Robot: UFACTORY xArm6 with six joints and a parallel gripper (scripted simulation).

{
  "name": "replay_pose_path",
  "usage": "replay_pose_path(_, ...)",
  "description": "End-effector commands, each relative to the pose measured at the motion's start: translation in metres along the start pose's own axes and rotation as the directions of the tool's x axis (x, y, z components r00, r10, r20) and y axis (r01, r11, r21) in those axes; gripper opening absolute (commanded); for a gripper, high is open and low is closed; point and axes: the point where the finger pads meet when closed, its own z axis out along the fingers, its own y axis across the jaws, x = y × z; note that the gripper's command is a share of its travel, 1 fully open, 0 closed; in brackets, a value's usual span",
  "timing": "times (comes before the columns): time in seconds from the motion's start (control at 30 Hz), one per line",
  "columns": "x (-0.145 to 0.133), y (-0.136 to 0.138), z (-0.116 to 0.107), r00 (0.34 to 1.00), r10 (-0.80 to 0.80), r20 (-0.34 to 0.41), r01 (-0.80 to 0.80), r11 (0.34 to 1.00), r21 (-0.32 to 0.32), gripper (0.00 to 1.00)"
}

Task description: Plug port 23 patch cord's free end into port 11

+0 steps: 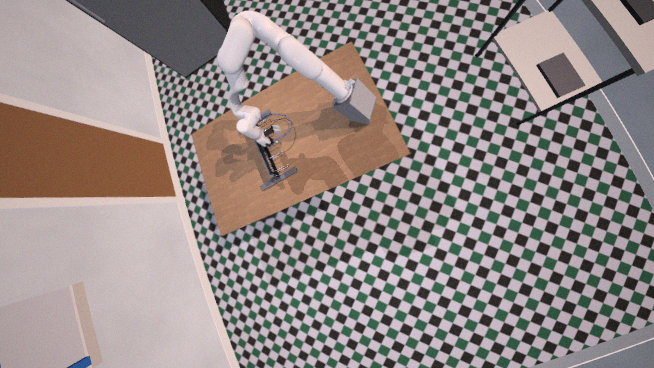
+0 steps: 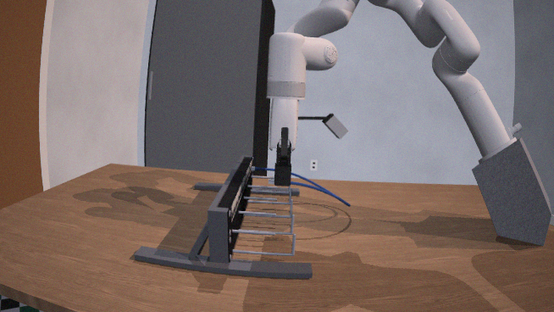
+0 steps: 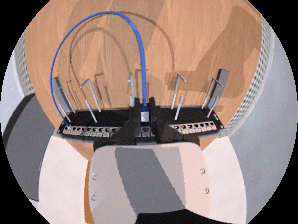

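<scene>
The dark patch-panel rack [image 2: 230,208] stands upright on the wooden table, with grey cable-management bars sticking out of its face; it also shows in the overhead view [image 1: 272,165] and in the wrist view [image 3: 143,125]. The blue patch cord [image 2: 318,186] loops from one end of the panel out over the table and back; in the wrist view its arc [image 3: 93,36] ends at my fingers. My gripper [image 2: 283,175] is shut on the cord's free-end plug [image 3: 141,112], holding it close in front of the panel face near the middle ports. The port numbers are too small to read.
The arm's grey base box [image 2: 510,192] stands on the table to the right. The rack rests on two long flat feet [image 2: 224,267]. The table's near edge runs close in front of the rack [image 2: 51,297].
</scene>
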Motion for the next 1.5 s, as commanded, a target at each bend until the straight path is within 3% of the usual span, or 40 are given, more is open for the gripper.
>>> replay_pose_path(0.0, -0.010, 0.000, 0.006, 1.000, 0.001, 0.003, -0.001, 1.000, -0.001, 0.00)
replay_pose_path(1.47, -0.026, 0.001, 0.017, 1.000, 0.000, 0.004, 0.000, 1.000, -0.001, 0.00)
